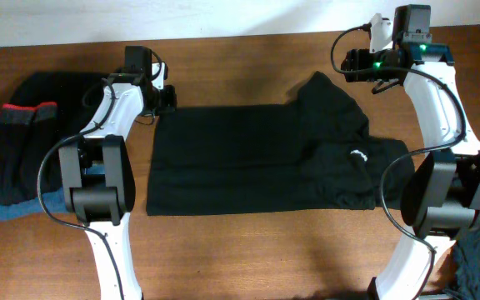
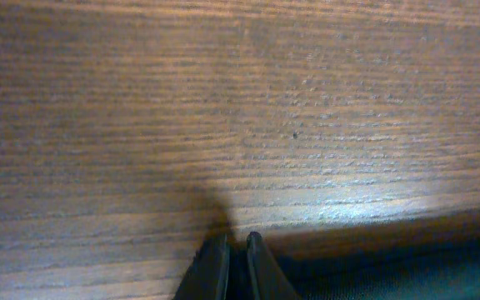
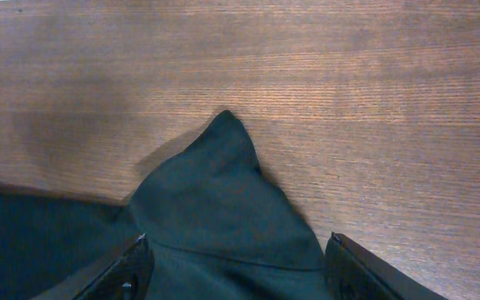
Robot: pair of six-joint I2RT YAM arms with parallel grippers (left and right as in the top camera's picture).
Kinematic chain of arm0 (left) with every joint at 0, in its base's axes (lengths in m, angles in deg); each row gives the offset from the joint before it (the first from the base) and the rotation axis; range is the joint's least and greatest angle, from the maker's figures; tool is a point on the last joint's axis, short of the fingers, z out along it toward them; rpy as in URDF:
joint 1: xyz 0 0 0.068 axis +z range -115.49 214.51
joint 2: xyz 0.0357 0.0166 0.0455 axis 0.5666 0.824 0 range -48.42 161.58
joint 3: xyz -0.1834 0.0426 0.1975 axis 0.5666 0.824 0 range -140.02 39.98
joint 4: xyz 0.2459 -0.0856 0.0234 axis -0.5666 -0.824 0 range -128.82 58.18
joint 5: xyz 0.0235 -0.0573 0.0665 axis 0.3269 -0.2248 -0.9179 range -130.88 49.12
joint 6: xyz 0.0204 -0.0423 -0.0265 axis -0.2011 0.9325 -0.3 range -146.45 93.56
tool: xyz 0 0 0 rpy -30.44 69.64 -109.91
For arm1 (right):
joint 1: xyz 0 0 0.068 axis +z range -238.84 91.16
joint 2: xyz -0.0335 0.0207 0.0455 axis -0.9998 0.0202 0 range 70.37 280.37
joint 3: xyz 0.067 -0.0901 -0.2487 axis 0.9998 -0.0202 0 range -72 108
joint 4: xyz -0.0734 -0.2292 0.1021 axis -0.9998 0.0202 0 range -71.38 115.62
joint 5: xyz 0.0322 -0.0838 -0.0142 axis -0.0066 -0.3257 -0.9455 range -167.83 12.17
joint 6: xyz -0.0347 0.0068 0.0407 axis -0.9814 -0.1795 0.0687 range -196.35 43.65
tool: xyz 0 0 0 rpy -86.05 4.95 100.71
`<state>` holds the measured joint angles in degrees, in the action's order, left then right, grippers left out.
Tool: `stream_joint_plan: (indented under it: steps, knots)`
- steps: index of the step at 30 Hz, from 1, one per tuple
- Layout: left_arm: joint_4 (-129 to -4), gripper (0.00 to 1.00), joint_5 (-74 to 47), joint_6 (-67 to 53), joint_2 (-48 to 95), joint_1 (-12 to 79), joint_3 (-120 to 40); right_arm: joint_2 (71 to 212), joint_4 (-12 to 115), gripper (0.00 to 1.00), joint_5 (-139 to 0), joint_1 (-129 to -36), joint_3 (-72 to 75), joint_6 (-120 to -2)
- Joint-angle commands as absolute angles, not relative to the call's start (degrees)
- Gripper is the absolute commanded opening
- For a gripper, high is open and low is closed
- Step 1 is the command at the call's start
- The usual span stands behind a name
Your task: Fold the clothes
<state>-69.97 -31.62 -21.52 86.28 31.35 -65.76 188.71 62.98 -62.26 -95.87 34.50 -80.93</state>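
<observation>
Now spread flat mid-frame on table (image 1: 248, 250): black garment (image 1: 257, 158). Upper left, left gripper (image 1: 170, 98) pressed nearly together at its corner; upper right, right gripper (image 1: 348, 65) splayed wide above a peaked fold.

Left arm (image 1: 111, 112), left side of overhead frame: white rounded link shells, black blocky joint housings. A thin black cable (image 1: 42, 187) loops off its lower left. Black camera block (image 1: 136, 58) at the wrist.

Right arm (image 1: 444, 100), right side of frame: same white shells and black housings. Green light (image 1: 379, 60) at the wrist, teal patch (image 1: 442, 52) near it, white piece (image 1: 379, 29) above.

Left gripper (image 2: 237, 250): two slim dark fingers with tapered tips, bottom edge of its wrist view.

Right gripper (image 3: 240, 271): chunky, dark matte fingers (image 3: 127, 268) in the bottom corners of its wrist view.
</observation>
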Motion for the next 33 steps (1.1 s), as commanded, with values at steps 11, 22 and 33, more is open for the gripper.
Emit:
stream_joint_plan:
  steps: [11, 22, 33]
  knots:
    - [-79.5, 0.01, -31.7, -22.2, 85.6, 31.3, -66.3, 194.8, 58.3, 0.76, -56.0, -95.6, 34.4, -83.7]
    - [-82.0, 0.01, -31.7, -22.0, 85.6, 31.2, -66.3, 204.2, 49.8, 0.78, -56.0, -95.6, 34.4, -83.4]
    - [-81.8, 0.01, -31.7, -22.0, 85.6, 31.2, -66.3, 208.5, 49.2, 0.23, -56.0, -95.7, 34.4, -83.4]
